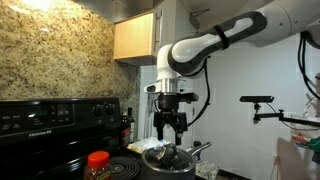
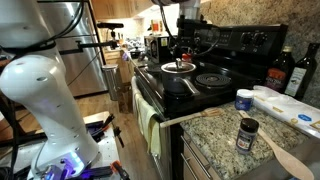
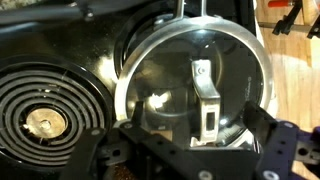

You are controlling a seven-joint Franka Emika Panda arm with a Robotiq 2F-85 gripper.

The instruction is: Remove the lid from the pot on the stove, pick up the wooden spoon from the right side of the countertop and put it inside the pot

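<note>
While my gripper [image 1: 170,128] hangs just above the pot [image 1: 166,163] with its fingers [image 3: 275,140] apart and nothing between them, the lid [image 3: 160,70] sits on the pot, its rim seated all round. The knob [image 3: 205,100] shows near the middle of the wrist view, roughly between my fingers. I judge the step in hand to be the grasp on that knob.

To do it well, I should come straight down over the pot's centre, keeping the knob evenly between both fingers. I should close only once they reach below its top, so the glass is not struck. The knob looks long one way and narrow the other, so I would close across the narrow way. Then I should lift straight up off the pot before carrying sideways, since a glass lid may swing or slip.

The spoon [image 2: 291,160] lies on the countertop [image 2: 215,125], well apart from the pot, untouched.
</note>
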